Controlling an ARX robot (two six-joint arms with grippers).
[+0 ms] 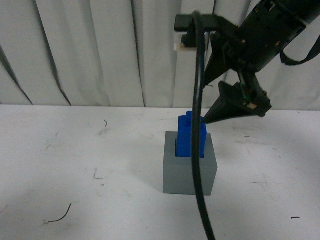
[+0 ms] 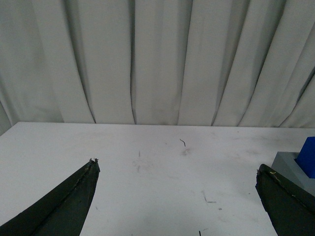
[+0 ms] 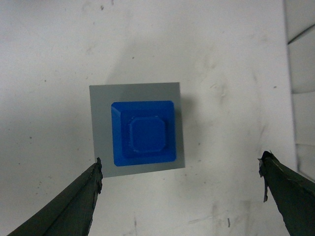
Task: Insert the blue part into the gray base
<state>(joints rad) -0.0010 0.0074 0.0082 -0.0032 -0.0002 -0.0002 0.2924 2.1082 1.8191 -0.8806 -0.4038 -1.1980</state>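
TABLE-TOP ASSEMBLY: A black cable (image 1: pixel 196 160) hangs nearest the lens, crossing straight down the front of the gray base (image 1: pixel 180 175), which sits mid-way across the white table (image 1: pixel 75 165). The blue part (image 1: pixel 187 137) stands upright in the base's recess, knob end up, its upper portion showing above the rim. Just beyond, at about 2 o'clock from the block's top, the right gripper (image 1: pixel 212 102) hovers with its lower fingertip close to the part's upper corner. Seen from its own wrist, its fingers (image 3: pixel 74 206) are spread wide on either side of the base and grip nothing. The left gripper (image 2: pixel 177 167), off toward the base's 9 o'clock, is likewise splayed wide and empty, with the base only at the edge of its view. White curtains (image 1: pixel 100 50) close the scene behind.

The part appears to be in, so the danger now lies in the retreat. A swing of the right arm could drag the cable across the block's front, tipping the part or shifting the base. The low fingertip could clip the knob if the arm moves toward 9 o'clock before it rises. How deep the part sits cannot be judged from these angles; if it only rests in the mouth of the recess, a light knock would unseat it.
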